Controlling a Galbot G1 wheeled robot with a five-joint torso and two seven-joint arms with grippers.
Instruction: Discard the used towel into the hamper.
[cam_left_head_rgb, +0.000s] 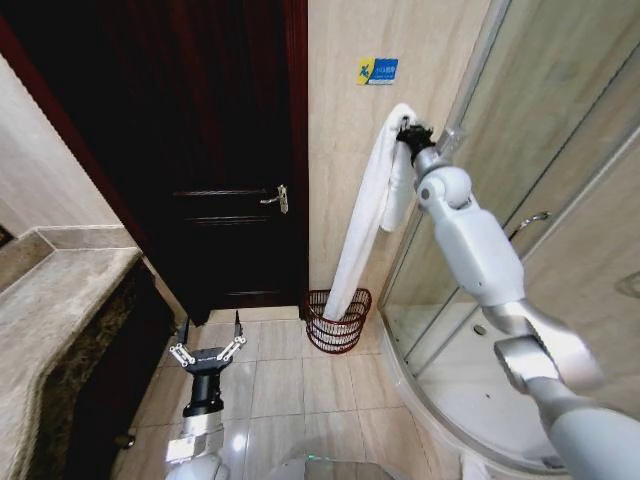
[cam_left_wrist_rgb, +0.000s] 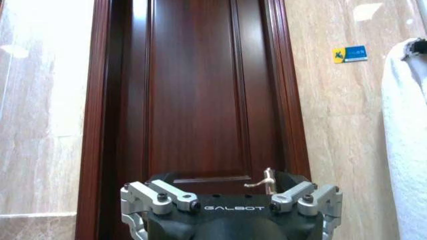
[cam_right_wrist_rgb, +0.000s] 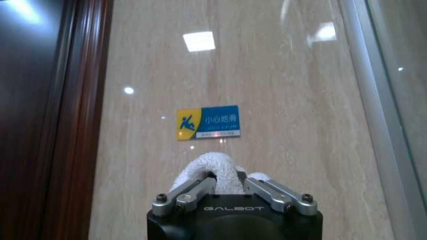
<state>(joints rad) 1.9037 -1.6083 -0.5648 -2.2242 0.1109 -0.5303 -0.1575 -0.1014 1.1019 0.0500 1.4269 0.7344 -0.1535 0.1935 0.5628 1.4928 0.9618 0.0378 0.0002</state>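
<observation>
A long white towel (cam_left_head_rgb: 365, 225) hangs from my right gripper (cam_left_head_rgb: 407, 125), which is raised high by the beige wall and shut on the towel's top fold. In the right wrist view the fingers (cam_right_wrist_rgb: 193, 192) pinch the towel (cam_right_wrist_rgb: 212, 167) between them. The towel's lower end drops into the hamper (cam_left_head_rgb: 337, 320), a dark reddish wire basket on the floor against the wall. My left gripper (cam_left_head_rgb: 208, 345) hangs low near the floor in front of the dark door, open and holding nothing. The towel (cam_left_wrist_rgb: 403, 145) also shows in the left wrist view.
A dark wooden door (cam_left_head_rgb: 215, 150) with a lever handle (cam_left_head_rgb: 276, 198) stands left of the hamper. A glass shower enclosure (cam_left_head_rgb: 520, 190) with a curved white base (cam_left_head_rgb: 450, 400) is on the right. A stone counter (cam_left_head_rgb: 50, 300) runs along the left. A blue and yellow sign (cam_left_head_rgb: 377, 70) is on the wall.
</observation>
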